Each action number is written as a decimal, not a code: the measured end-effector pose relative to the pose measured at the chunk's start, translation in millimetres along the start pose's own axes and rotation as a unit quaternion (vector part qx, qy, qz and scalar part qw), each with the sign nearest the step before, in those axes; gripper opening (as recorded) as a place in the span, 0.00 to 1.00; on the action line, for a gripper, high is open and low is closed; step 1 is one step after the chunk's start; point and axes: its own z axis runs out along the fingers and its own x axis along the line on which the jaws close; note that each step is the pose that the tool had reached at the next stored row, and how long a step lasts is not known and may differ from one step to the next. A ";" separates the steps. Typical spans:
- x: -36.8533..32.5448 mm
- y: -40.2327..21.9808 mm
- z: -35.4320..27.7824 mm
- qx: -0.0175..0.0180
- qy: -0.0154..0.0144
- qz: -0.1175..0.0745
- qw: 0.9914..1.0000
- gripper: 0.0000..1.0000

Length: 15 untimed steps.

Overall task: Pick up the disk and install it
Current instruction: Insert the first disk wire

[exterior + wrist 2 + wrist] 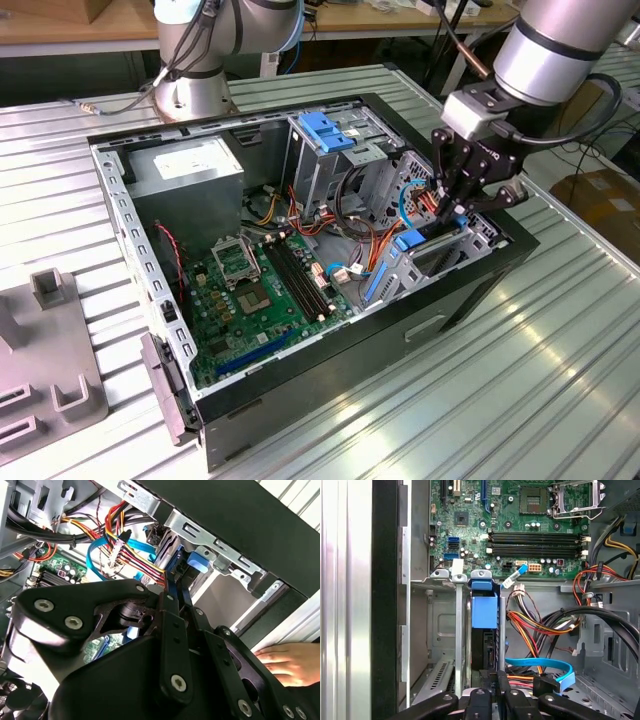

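Your end effector (452, 205) pinches the disk (484, 625), standing on edge in the open computer case's (330, 385) bay; a hand (290, 662) rests outside.

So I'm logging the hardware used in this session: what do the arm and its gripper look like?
The arm is a thick silver-grey tube with a black band around it, ending in a white-and-black wrist block. A black cable loops beside it. The gripper is black, built of flat linkage bars pinned with silver bolts, clear in the second wrist view.
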 end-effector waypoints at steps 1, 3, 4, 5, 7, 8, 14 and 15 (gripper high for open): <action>0.0 0.0 0.5 0.000 -0.001 0.000 1.000 0.16; 0.0 0.1 3.6 0.000 -0.004 0.000 1.000 0.16; 0.2 0.1 4.3 0.000 -0.004 0.000 1.000 0.16; 0.2 0.1 4.4 0.000 -0.005 0.000 1.000 0.16; 0.2 0.1 4.7 0.000 -0.005 0.000 1.000 0.16; 0.2 0.1 4.6 0.000 -0.005 0.000 1.000 0.16; 0.2 0.0 -0.9 0.000 -0.005 0.000 1.000 0.24; 0.1 0.0 -2.6 0.000 -0.005 0.000 1.000 0.24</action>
